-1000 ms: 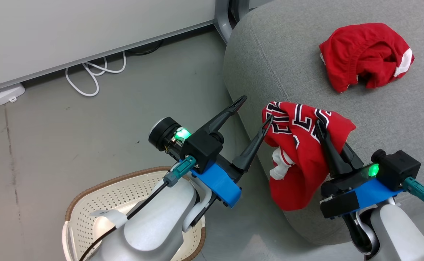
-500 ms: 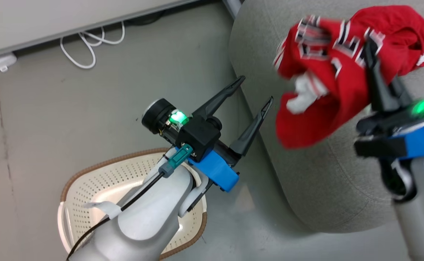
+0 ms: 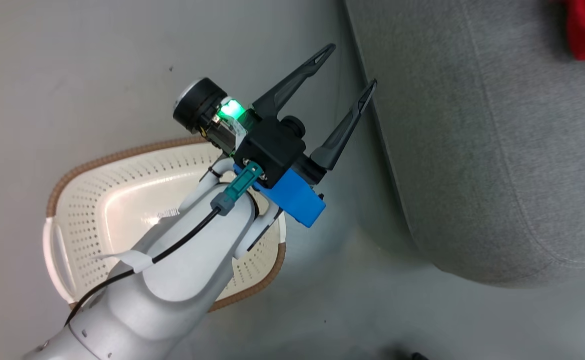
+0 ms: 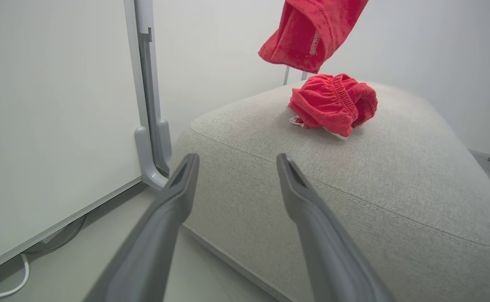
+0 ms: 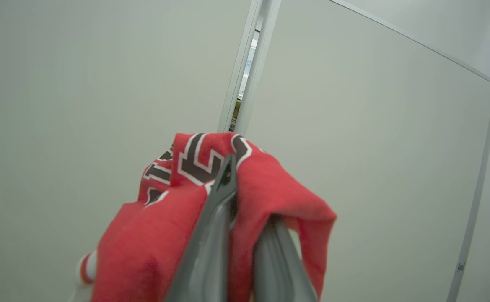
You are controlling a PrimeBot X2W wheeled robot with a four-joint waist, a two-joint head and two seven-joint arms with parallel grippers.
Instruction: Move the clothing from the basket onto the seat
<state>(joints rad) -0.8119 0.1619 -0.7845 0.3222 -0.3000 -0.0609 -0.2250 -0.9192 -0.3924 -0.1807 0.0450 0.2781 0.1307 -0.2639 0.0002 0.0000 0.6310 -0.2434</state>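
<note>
Cloth fills my right claw (image 5: 249,188): its two fingers are pinched close on a fold of the jersey (image 5: 152,235), which drapes over both of them at the lower middle of the right wrist frame, lettering uppermost. That claw points at the wall panels (image 5: 353,126), so I judge the arm is raised.

A second ago the bundle hung low against the seat's front edge. It has since been carried up and over. In the left wrist frame its tail dangles at the top centre, in the air above the shorts (image 4: 333,102) and clear of them. The shorts lie crumpled on the seat (image 4: 353,180), upper middle of that frame. The head camera has tipped down as well, so the shift of basket and seat there is the camera's, not theirs.

I read this as the last carry nearly done: the jersey only needs releasing over the cushion. The basket (image 3: 122,156), lower left of the head frame, shows no red where my forearm (image 3: 187,270) leaves it uncovered.

My left claw (image 3: 353,63) is spread wide and empty, upper middle of the head frame. Its arm reaches diagonally across the basket with the fingers aimed at the seat's edge, much as before.
</note>
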